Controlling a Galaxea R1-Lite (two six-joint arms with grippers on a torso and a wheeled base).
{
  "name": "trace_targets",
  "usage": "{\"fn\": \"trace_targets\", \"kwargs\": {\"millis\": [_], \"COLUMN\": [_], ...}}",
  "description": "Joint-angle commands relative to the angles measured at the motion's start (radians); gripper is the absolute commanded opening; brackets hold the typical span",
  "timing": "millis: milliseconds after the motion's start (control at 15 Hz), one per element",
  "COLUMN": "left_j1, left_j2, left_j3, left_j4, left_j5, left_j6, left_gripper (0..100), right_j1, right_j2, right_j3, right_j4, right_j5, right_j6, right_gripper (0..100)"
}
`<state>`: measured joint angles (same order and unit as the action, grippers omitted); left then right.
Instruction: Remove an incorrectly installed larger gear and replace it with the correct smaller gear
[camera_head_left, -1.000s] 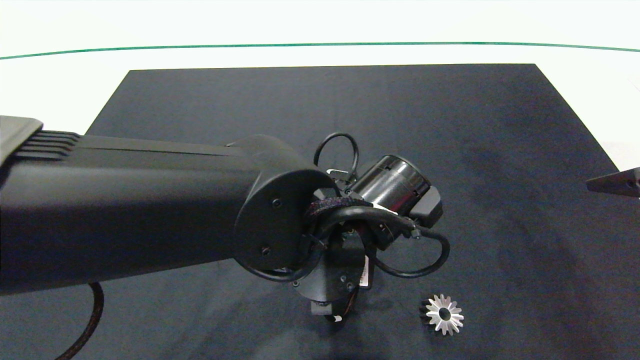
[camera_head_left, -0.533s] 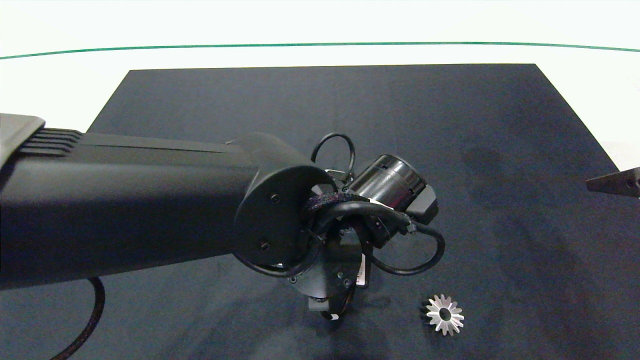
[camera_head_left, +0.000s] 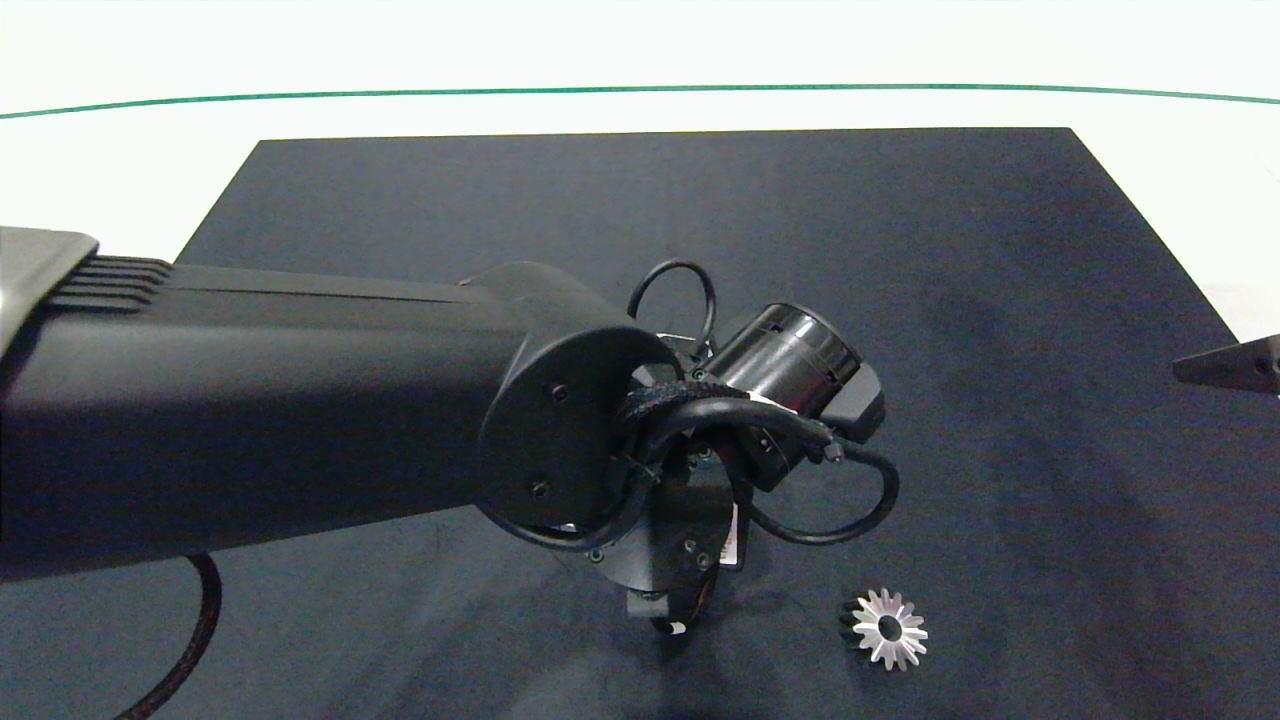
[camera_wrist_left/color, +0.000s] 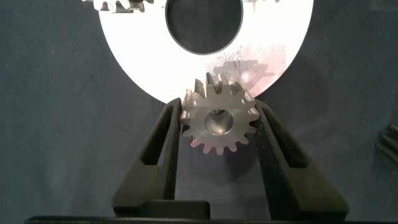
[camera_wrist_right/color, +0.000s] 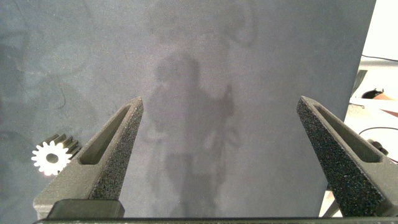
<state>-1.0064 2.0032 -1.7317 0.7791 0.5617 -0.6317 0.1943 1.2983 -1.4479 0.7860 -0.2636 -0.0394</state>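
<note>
Gripping a small blunt-toothed gear between its two dark fingers, the left gripper (camera_wrist_left/color: 219, 121) is clenched on the smaller gear (camera_wrist_left/color: 219, 120), whose round centre hole faces the wrist camera and whose teeth press against both finger pads. Just past this gear lies a flat silver disc (camera_wrist_left/color: 205, 46) with a wide round opening in its middle; the held gear overlaps the disc's near rim, though whether it touches the disc cannot be told. At the disc's left edge the teeth of another gear (camera_wrist_left/color: 118, 5) peek into view, cut off by the frame. Under all of it spreads the dark mat (camera_wrist_left/color: 56, 124). In the head view the left arm (camera_head_left: 300, 400) reaches in low over the mat (camera_head_left: 700, 200), its wrist and cables hiding the gripper and the disc beneath. To the right of the wrist, apart from it, the larger gear (camera_head_left: 887, 628) with long pointed teeth lies flat on the mat near the front edge. The right gripper (camera_wrist_right/color: 217, 155) hangs over bare mat with its fingers spread wide and nothing between them, and its view also catches the larger gear (camera_wrist_right/color: 52, 157) off to one side; in the head view only its tip (camera_head_left: 1230, 365) shows at the right edge.
</note>
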Motion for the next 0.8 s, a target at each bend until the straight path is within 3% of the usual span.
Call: {"fn": "trace_targets", "kwargs": {"millis": [67, 800], "left_j1": [0.0, -0.003], "left_j2": [0.009, -0.001], "left_j3": [0.001, 0.012], "left_j4": [0.005, 0.022], "left_j5": [0.004, 0.004], "left_j6": [-0.008, -0.029], "left_gripper": [16, 16], "right_j1": [0.001, 0.002], "right_j2": [0.001, -0.001], "right_j3": [0.0, 0.004], "right_j4": [0.004, 0.003], "right_j5": [-0.002, -0.002], "right_j6": [-0.001, -0.002], "right_gripper": [100, 100]}}
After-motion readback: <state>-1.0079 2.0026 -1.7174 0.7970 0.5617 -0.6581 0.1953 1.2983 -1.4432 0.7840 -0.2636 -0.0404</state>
